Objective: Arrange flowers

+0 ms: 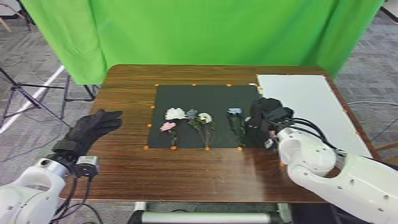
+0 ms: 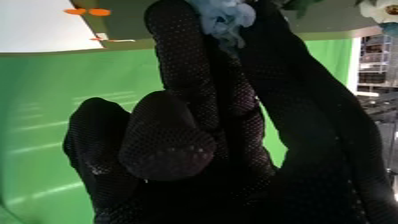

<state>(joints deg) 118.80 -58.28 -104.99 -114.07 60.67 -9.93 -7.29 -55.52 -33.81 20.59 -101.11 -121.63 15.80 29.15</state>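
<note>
The right hand (image 1: 263, 111), fingers extended, apparently holds nothing; a low inward sweep could knock 1 blue flower (image 1: 234, 110) askew. The left hand (image 1: 94, 126) is relaxed, released.

"What was at the far side?"

"A bright green curtain (image 1: 213, 35) hung behind the brown wooden table (image 1: 195, 175)."

"And the floor?"

"Grey carpet (image 1: 35, 50), with a white line (image 1: 53, 77) running along the left, by a black tripod (image 1: 16, 87). Past the curtain's edge there was perhaps some shelving (image 2: 373, 57)."
</note>
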